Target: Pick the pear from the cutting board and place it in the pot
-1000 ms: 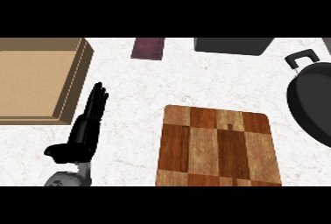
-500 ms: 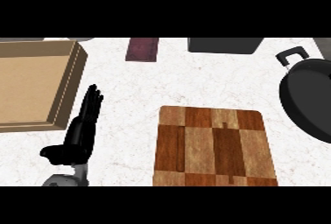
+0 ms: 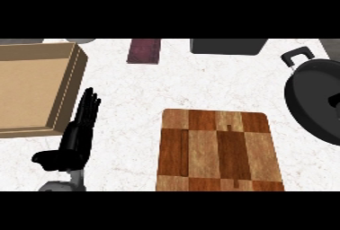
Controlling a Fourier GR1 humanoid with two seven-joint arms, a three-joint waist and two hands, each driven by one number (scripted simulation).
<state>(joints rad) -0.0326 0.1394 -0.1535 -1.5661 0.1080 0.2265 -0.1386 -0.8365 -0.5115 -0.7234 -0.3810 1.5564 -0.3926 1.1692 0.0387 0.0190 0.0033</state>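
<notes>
One robot hand (image 3: pixel 74 134), my left, rests at lower left on the desk (image 3: pixel 133 90), fingers straight. I see no pear on the cutting board (image 3: pixel 219 150); the pot (image 3: pixel 315 101) waits right.

Single head view, looking steeply down at white counter (image 3: pixel 133 103). Cutting board (image 3: pixel 219 150) sits lower centre, pot (image 3: pixel 312 103) cut by right edge, wooden tray (image 3: pixel 33 90) cut by left edge. Left hand (image 3: pixel 76 134) enters from lower edge.
</notes>
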